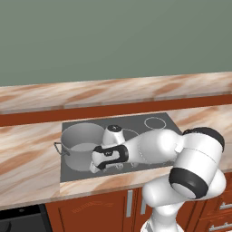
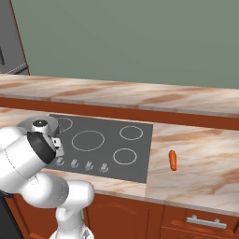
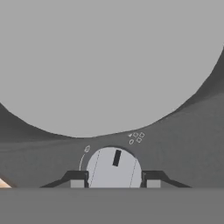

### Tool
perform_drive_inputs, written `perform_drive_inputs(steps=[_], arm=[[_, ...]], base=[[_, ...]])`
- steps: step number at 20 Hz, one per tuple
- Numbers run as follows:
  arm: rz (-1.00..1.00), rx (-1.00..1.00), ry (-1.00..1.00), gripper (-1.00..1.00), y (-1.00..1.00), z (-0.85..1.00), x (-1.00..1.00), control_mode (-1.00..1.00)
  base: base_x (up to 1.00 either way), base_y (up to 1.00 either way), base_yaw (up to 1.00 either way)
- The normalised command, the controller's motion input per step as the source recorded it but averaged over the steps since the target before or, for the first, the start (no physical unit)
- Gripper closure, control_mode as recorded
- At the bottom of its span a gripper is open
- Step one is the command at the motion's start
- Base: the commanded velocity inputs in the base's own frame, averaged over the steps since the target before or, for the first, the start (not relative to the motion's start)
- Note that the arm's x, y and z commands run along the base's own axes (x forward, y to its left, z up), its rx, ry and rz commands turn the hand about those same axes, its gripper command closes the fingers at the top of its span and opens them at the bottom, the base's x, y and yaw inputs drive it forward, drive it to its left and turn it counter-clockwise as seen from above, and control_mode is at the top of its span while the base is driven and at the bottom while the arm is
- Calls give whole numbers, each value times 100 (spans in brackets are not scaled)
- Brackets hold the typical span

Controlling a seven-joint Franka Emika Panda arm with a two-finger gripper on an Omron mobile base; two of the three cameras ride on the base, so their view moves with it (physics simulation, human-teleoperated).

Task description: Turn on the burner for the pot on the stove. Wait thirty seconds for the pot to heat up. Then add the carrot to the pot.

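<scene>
Gripper (image 3: 114, 183) clamped on stove knob (image 3: 113, 168) — beside pot (image 3: 105, 65)

Grey pot (image 1: 80, 146), dark grey stove (image 2: 109, 128) with white rings, silver knob (image 3: 113, 169) with black mark, orange carrot (image 2: 173, 160)

the smooth glossy white robot arm (image 1: 181, 167) is built of rounded, bulbous segments joined by wide black bands at the joints. beside the wide grey metal pot (image 1: 81, 145), its white wrist section carries a black collar with small pale markings. a round white cap with a dark centre tops the hand. the two small dark grey fingertips (image 3: 76, 178) are squared, each faced with a lighter grey pad.
</scene>
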Motion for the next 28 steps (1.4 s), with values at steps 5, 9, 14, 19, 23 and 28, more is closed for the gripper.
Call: perform_drive_inputs(steps=[5,9,14,19,23,28], arm=[[10,0,9,100,0,-3,0,-100],[10,0,3,100,0,-11,0,-100],[9,0,0,100,0,-14,0,-100],[9,0,1,100,0,-13,0,-100],[9,0,1,100,0,-11,0,-100],[8,0,1,100,0,-6,-1,-100]], base=[[0,0,0],[0,0,0],[0,0,0],[0,0,0],[0,0,0],[0,0,0]])
